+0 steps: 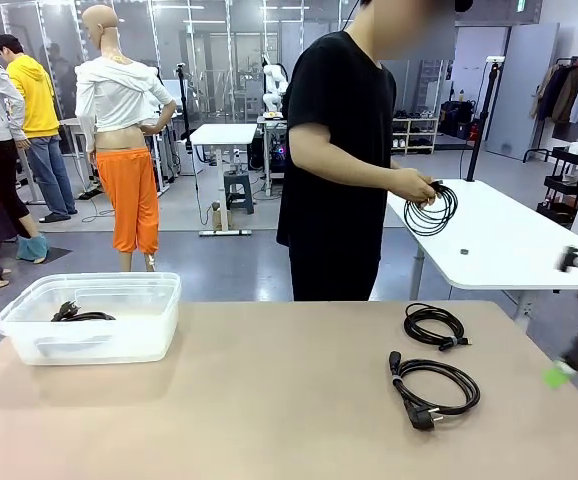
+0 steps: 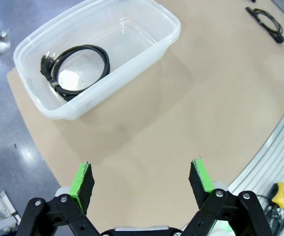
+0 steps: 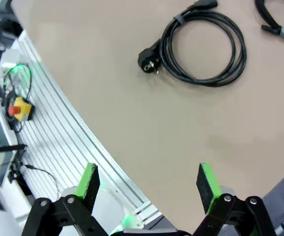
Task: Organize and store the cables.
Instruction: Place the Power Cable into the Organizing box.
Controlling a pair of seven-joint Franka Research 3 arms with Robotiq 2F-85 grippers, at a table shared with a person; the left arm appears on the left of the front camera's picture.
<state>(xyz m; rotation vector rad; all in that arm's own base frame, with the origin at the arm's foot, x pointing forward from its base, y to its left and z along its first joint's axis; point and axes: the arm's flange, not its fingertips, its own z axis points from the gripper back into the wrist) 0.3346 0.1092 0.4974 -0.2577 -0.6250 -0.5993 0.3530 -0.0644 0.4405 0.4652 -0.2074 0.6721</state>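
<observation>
Two coiled black cables lie on the tan table (image 1: 269, 400) at the right: a near one (image 1: 419, 413) with a round plug and a smaller one (image 1: 447, 341) behind it. At the far side a person holds another coil (image 1: 453, 212) in both hands. A clear plastic bin (image 1: 159, 300) at the left holds one coiled cable (image 1: 81, 315). My left gripper (image 2: 141, 179) hangs open above bare table, short of the bin (image 2: 29, 64) and its cable (image 2: 47, 64). My right gripper (image 3: 147, 184) is open over the table's edge, short of the near cable (image 3: 148, 61). One of its fingers (image 1: 556, 376), blurred, shows at the right edge.
A white table (image 1: 509, 245) stands behind at the right. An aluminium rail with a red stop button (image 3: 20, 107) runs along the table's near edge. The smaller cable (image 3: 279, 24) lies just beyond the near one. Bare tabletop lies between the bin and the cables.
</observation>
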